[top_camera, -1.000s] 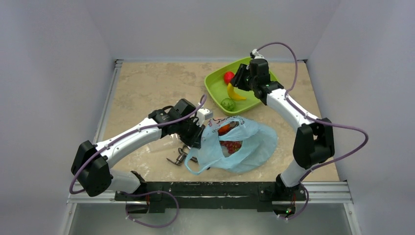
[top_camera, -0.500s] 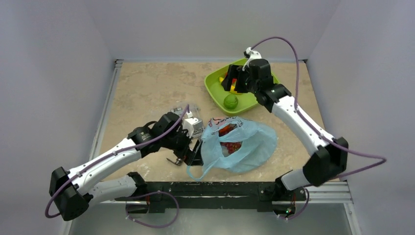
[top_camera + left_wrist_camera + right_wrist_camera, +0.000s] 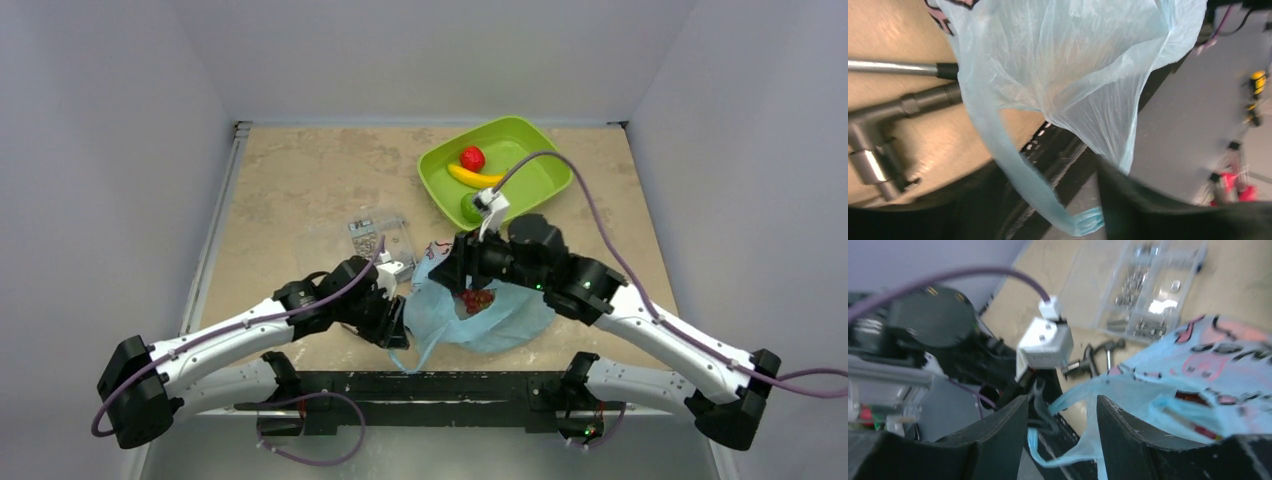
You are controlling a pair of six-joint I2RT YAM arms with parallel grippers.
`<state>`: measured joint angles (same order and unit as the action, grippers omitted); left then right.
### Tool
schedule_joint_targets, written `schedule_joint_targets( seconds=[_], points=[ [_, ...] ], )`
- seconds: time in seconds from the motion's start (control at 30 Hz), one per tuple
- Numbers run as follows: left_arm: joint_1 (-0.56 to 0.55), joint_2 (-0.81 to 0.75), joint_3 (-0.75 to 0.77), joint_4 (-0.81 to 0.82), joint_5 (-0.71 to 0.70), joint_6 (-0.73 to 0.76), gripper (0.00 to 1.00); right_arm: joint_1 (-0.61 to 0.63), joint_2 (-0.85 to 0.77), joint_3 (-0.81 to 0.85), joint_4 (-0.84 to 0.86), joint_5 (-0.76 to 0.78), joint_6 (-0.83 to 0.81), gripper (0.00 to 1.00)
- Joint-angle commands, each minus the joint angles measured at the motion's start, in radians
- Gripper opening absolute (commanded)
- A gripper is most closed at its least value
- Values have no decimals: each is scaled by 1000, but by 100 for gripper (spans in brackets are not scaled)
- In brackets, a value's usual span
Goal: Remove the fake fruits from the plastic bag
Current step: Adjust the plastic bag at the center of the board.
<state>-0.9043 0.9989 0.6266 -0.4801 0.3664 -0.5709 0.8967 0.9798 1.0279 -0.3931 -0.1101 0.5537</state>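
Crinkling pale-blue, plastic bag (image 3: 520, 305) shows red grapes (image 3: 477, 298) inside; left tool (image 3: 1050, 172) and right tool (image 3: 1062, 405) gape, gripping nothing.

Plastic bag (image 3: 1068, 65): thin, crinkled, translucent film. Fake fruits (image 3: 470, 176): glossy plastic. Tools (image 3: 923, 101): grey metal, satin. Tray (image 3: 535, 170): smooth plastic. Table (image 3: 300, 180): smooth, stone-look.

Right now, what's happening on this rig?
The robot is unpacking a blue plastic bag. A red fruit, banana and green fruit lie in the green tray; red grapes are in the bag. The left hand is at the bag's left edge, the right hand over its mouth, both open.
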Motion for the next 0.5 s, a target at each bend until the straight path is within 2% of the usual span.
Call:
schedule_joint_targets(
  seconds=[0.0,0.07,0.17,0.23,0.37,0.47],
  points=[
    [-13,-89,-30,63,18,-40,15,58,20,-139,33,-28,82,50],
    [-13,-174,-19,-9,-15,-35,0,59,-5,-185,36,-18,74,49],
    [-13,-272,32,-221,-137,-16,0,59,-51,-244,-13,118,93,47],
    [-13,-310,23,-240,-153,-33,0,59,-53,-294,-4,157,105,44],
    [-13,-311,-47,-204,-187,-166,0,60,-9,-452,253,72,167,40],
    [-13,-311,-91,-198,-256,-275,0,73,42,-555,385,79,222,39]
  ],
)
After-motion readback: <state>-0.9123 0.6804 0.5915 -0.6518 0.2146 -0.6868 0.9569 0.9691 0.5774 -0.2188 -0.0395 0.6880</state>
